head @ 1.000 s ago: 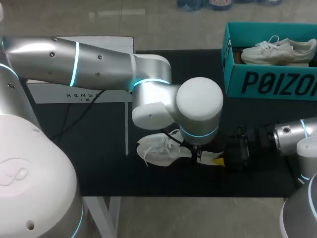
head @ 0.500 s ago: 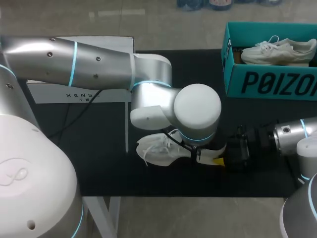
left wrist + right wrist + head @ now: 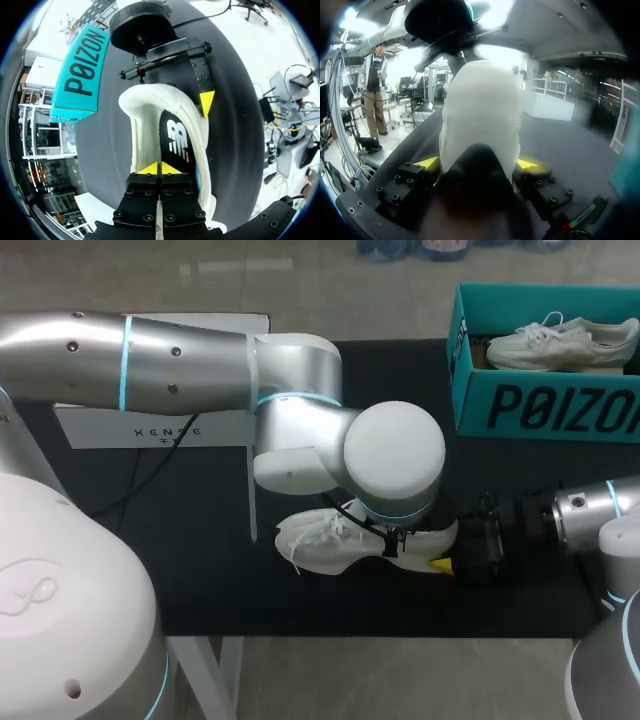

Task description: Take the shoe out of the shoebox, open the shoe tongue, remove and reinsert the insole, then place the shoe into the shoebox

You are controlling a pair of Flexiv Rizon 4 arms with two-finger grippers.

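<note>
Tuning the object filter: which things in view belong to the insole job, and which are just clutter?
Job: white sneaker, its black insole, teal shoebox, left gripper, right gripper.
Lying about: second sneaker in the shoebox, white box.

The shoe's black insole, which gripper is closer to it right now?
Left. The left gripper is over the shoe's opening, its tips together above the insole. The right gripper clamps the heel from outside.
</note>
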